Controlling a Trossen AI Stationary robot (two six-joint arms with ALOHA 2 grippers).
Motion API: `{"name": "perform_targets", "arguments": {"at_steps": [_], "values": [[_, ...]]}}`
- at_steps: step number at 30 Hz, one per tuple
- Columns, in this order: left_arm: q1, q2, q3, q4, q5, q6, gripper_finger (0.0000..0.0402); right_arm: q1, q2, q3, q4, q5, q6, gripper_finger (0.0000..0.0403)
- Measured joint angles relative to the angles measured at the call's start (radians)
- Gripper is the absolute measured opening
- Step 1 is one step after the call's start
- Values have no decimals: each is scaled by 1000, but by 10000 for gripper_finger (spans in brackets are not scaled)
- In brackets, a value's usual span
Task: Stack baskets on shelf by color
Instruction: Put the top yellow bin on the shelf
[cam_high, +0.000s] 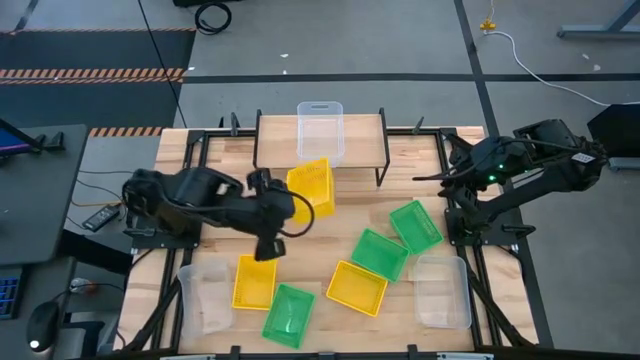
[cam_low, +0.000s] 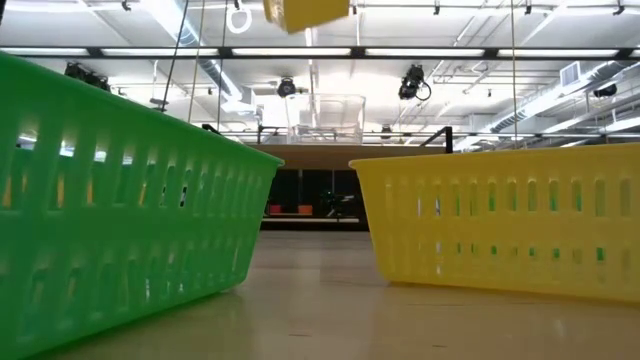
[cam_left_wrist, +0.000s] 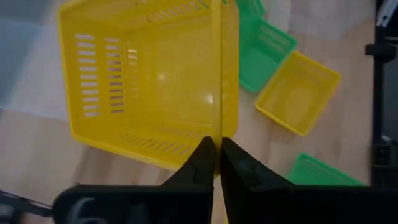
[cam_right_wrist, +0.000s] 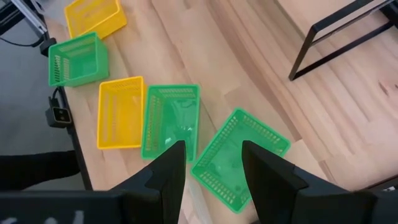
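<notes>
My left gripper is shut on a yellow basket, held in the air in front of the shelf; the low view shows the basket's underside high up. A clear basket stands on the shelf's plank. On the table lie two more yellow baskets, three green ones and two clear ones. My right gripper waits open, raised above the table's right side, holding nothing. My left gripper pinches one side wall of the yellow basket at its rim, one finger inside the basket and one outside. The fingers slant downward and come from the table's left side. The basket hangs lifted clear of the table, tilted, its opening facing the wrist camera.
The shelf's black legs stand at the table's far middle. In the low view a green basket and a yellow basket fill the foreground. A bare strip of table lies between the shelf and the loose baskets.
</notes>
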Motion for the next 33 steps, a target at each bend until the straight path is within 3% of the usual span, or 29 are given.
{"name": "perform_targets", "arguments": {"at_steps": [5,13,18,24,29,33], "values": [[-8,-56,0,0,-133,87,12,0,0,0,0,0,0,164],[91,-84,0,-1,-234,299,12,0,3,0,0,10,25,164],[194,-83,0,-1,-233,444,14,0,2,0,0,19,61,164],[337,-116,-20,1,-157,571,13,0,2,0,0,34,83,164],[432,-198,-111,0,-68,627,13,0,2,0,0,79,94,164],[473,-253,-212,0,-60,683,13,0,2,0,0,93,98,164]]}}
